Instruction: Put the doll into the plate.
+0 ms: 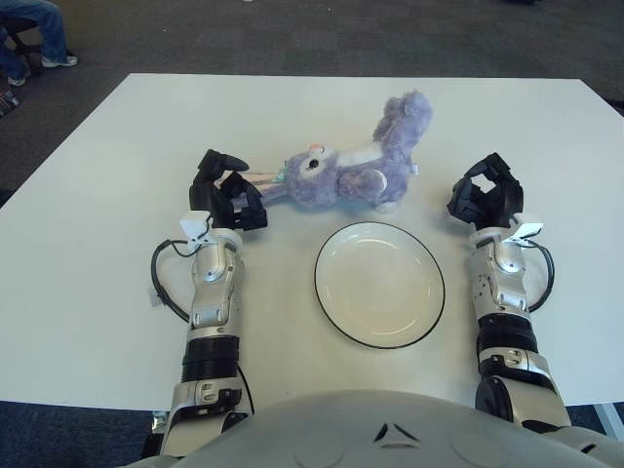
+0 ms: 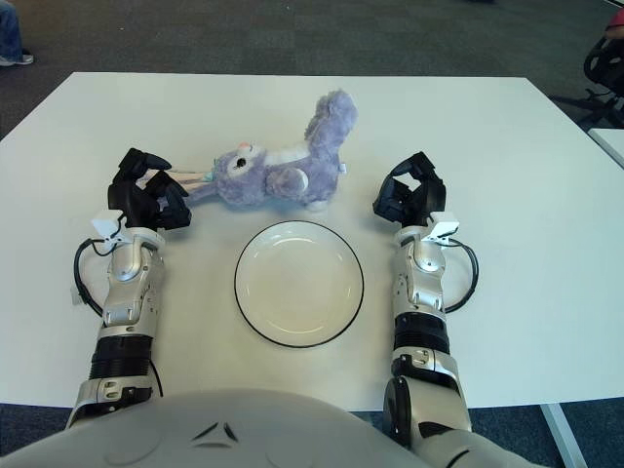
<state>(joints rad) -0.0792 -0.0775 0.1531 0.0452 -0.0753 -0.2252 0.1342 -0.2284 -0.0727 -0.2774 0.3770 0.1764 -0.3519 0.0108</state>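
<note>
We found one container on the white table (image 1: pixel 97 292): a round, shallow white plate (image 1: pixel 379 284) with a thin dark rim and a glossy, smooth surface. It held nothing. It sat near the front edge of the table, between the two forearms and apart from both.

The doll (image 1: pixel 346 166) lay on the table just beyond the plate's far rim, outside the plate; we could not tell whether the two touched. It was a plush rabbit of fluffy lavender fabric with white patches on the belly and face, a dark eye, and a bushy part raised at its right end. Its long ears stretched toward the left hand. We observed a small tag at its right side, too small to read. We could read no writing or brand on any item.

The left hand (image 1: pixel 226 192), black and jointed, hovered above the table beside the doll's ear tips; its fingers were partly spread and enclosed nothing, though we could not confirm whether a fingertip touched the ears. The right hand (image 1: pixel 485 199) hovered to the right of the doll, apart from it, with fingers loosely curved and gripping nothing.

Both forearms had silver casings with black cables looping beside them.
</note>
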